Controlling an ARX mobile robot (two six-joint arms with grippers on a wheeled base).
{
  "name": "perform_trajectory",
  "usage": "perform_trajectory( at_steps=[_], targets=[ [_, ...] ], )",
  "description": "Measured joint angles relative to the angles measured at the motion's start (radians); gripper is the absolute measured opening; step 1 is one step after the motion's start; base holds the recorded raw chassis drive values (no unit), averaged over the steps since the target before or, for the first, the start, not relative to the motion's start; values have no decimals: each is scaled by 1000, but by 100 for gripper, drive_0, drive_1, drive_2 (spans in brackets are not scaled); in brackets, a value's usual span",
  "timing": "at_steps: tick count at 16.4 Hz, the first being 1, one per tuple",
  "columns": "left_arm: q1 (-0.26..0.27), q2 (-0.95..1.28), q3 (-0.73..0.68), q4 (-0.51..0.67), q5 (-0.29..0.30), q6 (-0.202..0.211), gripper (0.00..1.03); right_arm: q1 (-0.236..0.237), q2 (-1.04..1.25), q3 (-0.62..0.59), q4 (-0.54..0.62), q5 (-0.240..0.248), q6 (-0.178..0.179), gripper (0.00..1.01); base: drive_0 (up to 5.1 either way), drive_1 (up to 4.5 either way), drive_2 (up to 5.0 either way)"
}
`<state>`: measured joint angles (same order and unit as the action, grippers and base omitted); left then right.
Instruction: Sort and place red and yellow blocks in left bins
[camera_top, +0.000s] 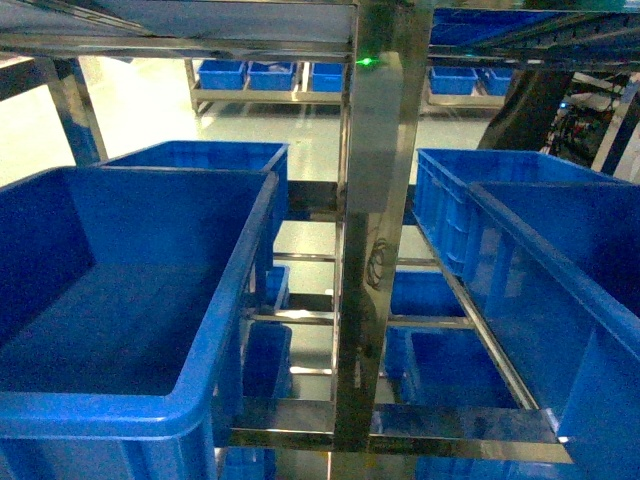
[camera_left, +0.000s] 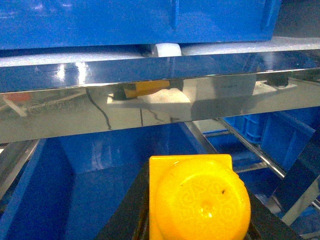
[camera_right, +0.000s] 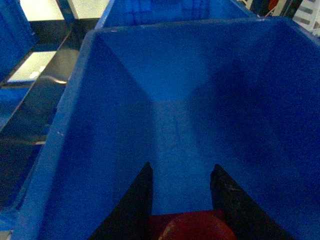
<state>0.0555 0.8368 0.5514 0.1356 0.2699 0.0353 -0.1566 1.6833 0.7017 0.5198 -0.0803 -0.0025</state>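
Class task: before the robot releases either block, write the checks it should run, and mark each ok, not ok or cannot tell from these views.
1. Left gripper has the yellow block between its fingers: ok.
2. Right gripper has the red block between its fingers: ok.
3. Large left bin is open on top, nothing seen inside: ok.
4. Yellow block is over a left bin: cannot tell; the left wrist view shows a metal shelf rail ahead and blue bins below.
5. Red block is over a left bin: cannot tell; the right wrist view does not show which side its blue bin is on.
6. Arms clear of the shelf post: cannot tell, neither arm shows in the head view.
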Motion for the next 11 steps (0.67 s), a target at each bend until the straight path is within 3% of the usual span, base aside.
perform_trajectory(
  at_steps=[3,6,11],
  targets=[
    [0,0,0,1,0,0,27,3,65,-23,72,45,-26,28,0,0,0],
    [0,0,0,0,0,0,27,5,130,-23,111,91,-28,28,0,0,0],
    [0,0,0,0,0,0,27,9,137,-30,267,174,9,28,0,0,0]
  ],
)
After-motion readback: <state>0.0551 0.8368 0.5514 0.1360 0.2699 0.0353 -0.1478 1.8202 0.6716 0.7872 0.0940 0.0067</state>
